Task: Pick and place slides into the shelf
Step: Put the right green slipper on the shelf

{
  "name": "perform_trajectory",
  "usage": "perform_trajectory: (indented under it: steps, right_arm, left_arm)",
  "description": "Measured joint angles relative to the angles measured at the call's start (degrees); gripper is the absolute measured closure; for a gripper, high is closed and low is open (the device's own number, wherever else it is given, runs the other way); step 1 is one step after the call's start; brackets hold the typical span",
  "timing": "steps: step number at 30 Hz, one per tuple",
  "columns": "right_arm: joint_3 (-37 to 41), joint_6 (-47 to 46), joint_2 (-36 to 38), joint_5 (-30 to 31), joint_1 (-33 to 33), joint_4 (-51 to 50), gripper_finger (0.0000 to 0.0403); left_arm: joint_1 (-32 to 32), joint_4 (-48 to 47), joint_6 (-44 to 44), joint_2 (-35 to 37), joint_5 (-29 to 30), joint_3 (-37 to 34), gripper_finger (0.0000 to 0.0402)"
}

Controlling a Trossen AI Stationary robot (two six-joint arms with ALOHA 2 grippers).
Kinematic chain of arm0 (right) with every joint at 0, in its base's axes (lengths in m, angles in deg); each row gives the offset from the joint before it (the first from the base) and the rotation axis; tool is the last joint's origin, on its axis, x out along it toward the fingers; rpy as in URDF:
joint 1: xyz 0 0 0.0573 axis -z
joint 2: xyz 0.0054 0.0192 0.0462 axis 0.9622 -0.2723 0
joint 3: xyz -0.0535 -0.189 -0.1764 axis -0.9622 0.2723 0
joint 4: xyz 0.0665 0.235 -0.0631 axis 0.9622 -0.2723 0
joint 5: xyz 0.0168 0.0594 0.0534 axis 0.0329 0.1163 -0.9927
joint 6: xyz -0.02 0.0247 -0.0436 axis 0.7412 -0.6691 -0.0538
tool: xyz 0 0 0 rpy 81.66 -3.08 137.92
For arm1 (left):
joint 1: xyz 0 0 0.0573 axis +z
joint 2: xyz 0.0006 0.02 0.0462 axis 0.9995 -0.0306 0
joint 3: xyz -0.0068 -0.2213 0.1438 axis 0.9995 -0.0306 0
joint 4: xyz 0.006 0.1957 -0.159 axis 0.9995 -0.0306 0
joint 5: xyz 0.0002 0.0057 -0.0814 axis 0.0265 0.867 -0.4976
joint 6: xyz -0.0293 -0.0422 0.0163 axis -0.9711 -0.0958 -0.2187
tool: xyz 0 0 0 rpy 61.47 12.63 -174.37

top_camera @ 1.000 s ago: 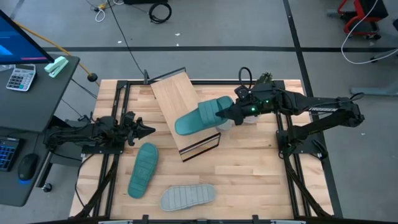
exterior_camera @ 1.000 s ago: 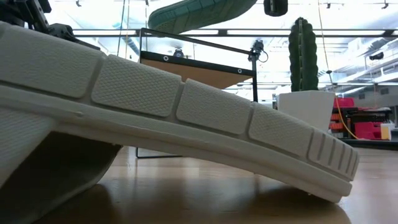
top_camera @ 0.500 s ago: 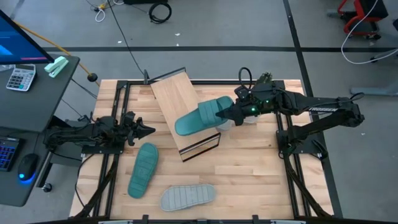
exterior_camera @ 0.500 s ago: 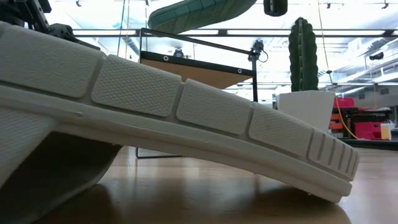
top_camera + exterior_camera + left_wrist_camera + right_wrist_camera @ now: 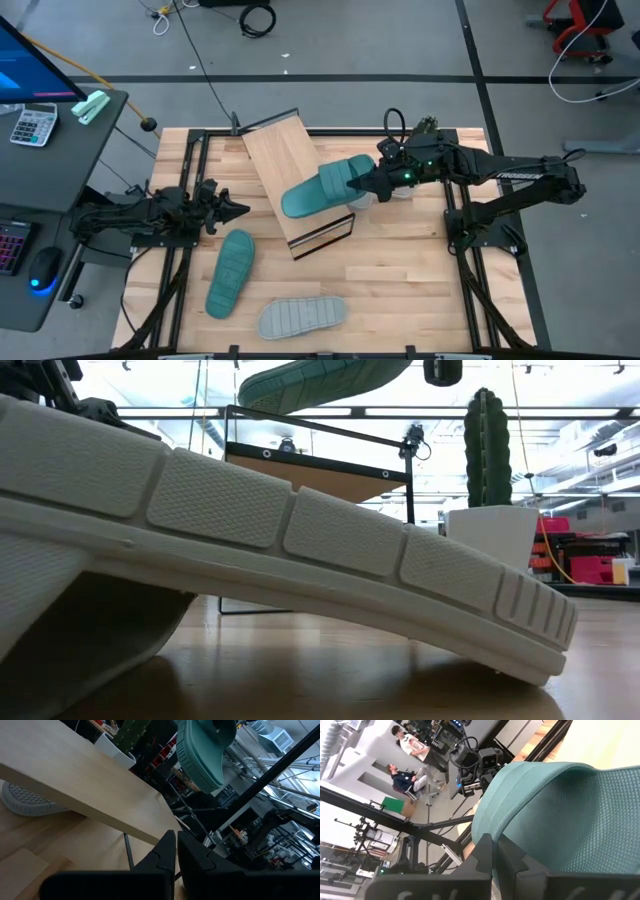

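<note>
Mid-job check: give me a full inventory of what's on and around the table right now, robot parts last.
teal slide: one, held above the shelf
teal slide on table: one, sole up, front left
grey slides: two, pale, one sole up at front edge, one just right of shelf
shelf: one, light wood, table centre, angled
cactus: one, green, white pot, on table, back right
right gripper: shut on the teal slide's strap
left gripper: shut, left of shelf, waiting

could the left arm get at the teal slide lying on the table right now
Probably yes. The left gripper waits shut at the table's left side, and the teal slide lies sole-up just in front of it, with nothing on the bare wooden table between them.
</note>
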Motion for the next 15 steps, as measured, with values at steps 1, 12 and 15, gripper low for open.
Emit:
perform_trajectory:
  steps: [1, 12, 15]
  right_arm:
    - [0.00, 0.04, 0.00, 0.00, 0.00, 0.00, 0.0396]
    - [-0.11, 0.10, -6.68, -5.48, 3.22, 18.11, 0.0398]
    - [-1.08, 0.84, -9.08, -7.04, 4.22, 18.97, 0.0398]
  left_arm:
    - [0.00, 0.00, 0.00, 0.00, 0.00, 0.00, 0.0382]
    - [0.00, -0.04, -0.02, 0.00, 0.20, 0.00, 0.0372]
    - [-0.01, -0.04, -0.04, 0.00, 0.20, -0.01, 0.0374]
